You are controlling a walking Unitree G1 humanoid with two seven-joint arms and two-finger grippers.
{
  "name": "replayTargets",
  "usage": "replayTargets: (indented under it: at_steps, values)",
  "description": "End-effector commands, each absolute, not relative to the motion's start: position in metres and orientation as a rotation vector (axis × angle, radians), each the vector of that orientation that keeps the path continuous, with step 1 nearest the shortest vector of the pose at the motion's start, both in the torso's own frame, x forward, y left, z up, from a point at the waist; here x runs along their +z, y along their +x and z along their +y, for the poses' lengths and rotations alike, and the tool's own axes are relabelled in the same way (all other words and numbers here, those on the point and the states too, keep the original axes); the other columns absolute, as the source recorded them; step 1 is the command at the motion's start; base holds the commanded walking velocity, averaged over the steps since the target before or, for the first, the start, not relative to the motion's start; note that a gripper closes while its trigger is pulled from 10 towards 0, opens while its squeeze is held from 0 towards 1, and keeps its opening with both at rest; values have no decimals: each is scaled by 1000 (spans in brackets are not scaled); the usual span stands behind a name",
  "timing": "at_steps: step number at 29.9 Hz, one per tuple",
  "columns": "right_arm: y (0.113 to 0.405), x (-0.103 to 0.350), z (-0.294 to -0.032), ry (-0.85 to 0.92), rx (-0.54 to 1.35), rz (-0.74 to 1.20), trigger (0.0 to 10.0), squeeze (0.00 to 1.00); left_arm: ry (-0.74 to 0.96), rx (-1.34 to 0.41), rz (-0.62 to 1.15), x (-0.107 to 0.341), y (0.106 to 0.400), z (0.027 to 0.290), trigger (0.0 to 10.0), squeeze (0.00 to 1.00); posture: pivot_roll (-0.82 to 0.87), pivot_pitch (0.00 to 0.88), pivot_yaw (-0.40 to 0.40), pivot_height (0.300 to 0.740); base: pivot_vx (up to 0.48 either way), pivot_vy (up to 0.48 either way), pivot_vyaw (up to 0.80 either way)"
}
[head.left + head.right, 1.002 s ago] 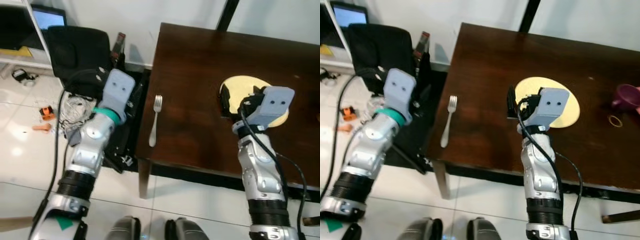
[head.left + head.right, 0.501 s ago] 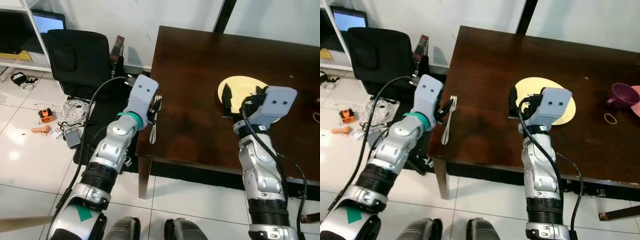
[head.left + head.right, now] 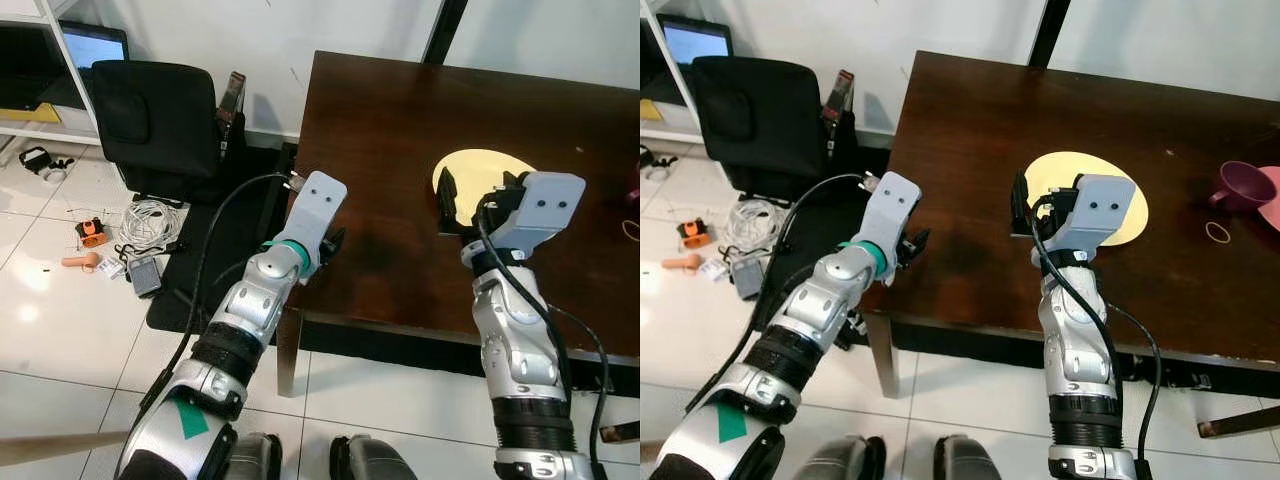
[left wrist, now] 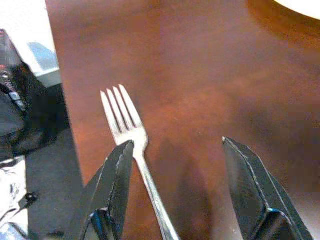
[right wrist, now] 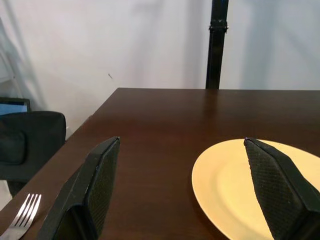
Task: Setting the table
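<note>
A silver fork [image 4: 141, 150] lies near the left edge of the dark brown table [image 3: 400, 110], tines pointing away from me. My left gripper [image 3: 331, 240] hovers open just over it, the fork's neck beside one finger [image 4: 117, 170]; in the eye views the wrist hides the fork. A round yellow plate [image 3: 492, 168] sits mid-table. My right gripper [image 3: 1038, 205] is open just above the table at the plate's near left rim, with nothing between its fingers [image 5: 97, 185]. The fork [image 5: 20, 220] also appears at the corner of the right wrist view.
A purple cup [image 3: 1237, 187], a pink dish edge [image 3: 1272, 192] and a small ring [image 3: 1217, 232] lie at the table's right. Left of the table stand a black office chair [image 3: 150, 115], a bottle [image 3: 234, 95], floor cables [image 3: 150, 215] and a laptop [image 3: 95, 45].
My left arm has swung from beside the table in over its left edge, ending above the fork. The right gripper has stayed at the plate's rim. The camera shifted slightly.
</note>
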State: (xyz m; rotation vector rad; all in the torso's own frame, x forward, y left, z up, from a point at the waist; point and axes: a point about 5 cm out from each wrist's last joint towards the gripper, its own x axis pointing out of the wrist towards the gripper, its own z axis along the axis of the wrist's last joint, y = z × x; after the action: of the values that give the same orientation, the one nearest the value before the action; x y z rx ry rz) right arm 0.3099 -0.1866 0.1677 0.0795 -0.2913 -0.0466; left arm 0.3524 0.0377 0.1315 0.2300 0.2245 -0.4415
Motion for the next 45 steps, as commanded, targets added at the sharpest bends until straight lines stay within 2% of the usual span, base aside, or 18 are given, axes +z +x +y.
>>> replayTargets:
  at_steps: [1,2,20,21,22,23,24,40,45]
  values:
    - [308,164,-188,76,-57,-275,10000,0,242,-424,255,127,353,36,10000,1000,11,59,26,740,0,0,0]
    - [307,163,-187,78,-56,-272,10000,0,244,-405,270,127,356,37,10000,0,19,62,28,740,0,0,0]
    - [304,158,-182,85,-45,-252,10000,0,227,-348,429,103,358,37,10000,0,19,96,38,740,0,0,0]
    - [303,158,-182,85,-45,-252,10000,0,221,-343,433,103,358,37,5608,0,19,98,39,740,0,0,0]
    - [303,158,-182,85,-45,-251,10000,0,218,-341,435,103,358,37,5608,0,19,98,39,740,0,0,0]
    - [303,158,-182,85,-46,-250,10000,0,208,-336,442,103,358,37,1412,0,18,97,39,740,0,0,0]
    - [303,158,-182,84,-46,-250,10000,0,186,-333,453,103,358,37,0,0,17,97,40,740,0,0,0]
    - [303,158,-183,81,-46,-246,10000,0,177,-303,453,103,358,43,0,0,23,89,41,740,0,0,0]
    - [303,159,-184,78,-46,-248,10000,0,202,-295,439,103,353,53,0,0,27,81,34,740,0,0,0]
